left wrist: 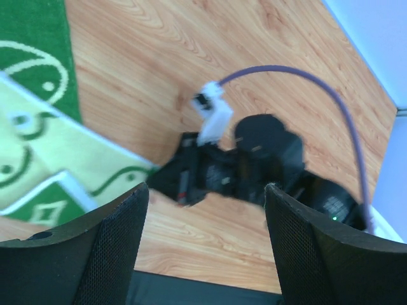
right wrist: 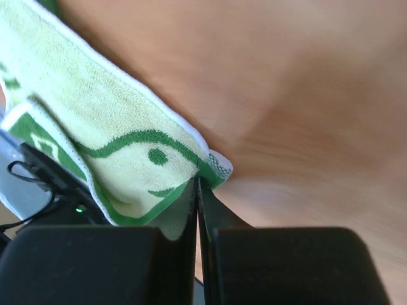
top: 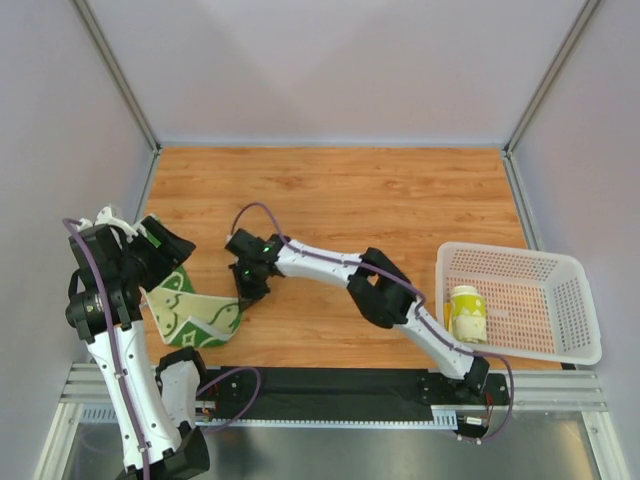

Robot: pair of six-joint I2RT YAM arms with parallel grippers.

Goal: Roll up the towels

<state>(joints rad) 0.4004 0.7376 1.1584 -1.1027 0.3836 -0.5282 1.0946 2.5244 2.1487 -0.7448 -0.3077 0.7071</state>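
Note:
The dark green towel (top: 186, 306) with cream swirls lies at the table's near left, one corner folded over so its pale reverse side (left wrist: 44, 155) shows. My right gripper (top: 247, 291) is shut on that folded corner (right wrist: 213, 166), and the cloth (right wrist: 95, 121) trails away from the closed fingers. Just left of the towel, above its far edge, my left gripper (top: 170, 250) hangs open with only bare wood between its fingers (left wrist: 121, 222); the right gripper (left wrist: 210, 171) shows beyond them. The pale yellow towel (top: 466, 313) stands rolled up inside the basket.
A white perforated basket (top: 560, 300) sits at the near right of the wooden table (top: 340, 200). Grey walls close in the left, right and back. A black base strip (top: 330, 385) runs along the near edge.

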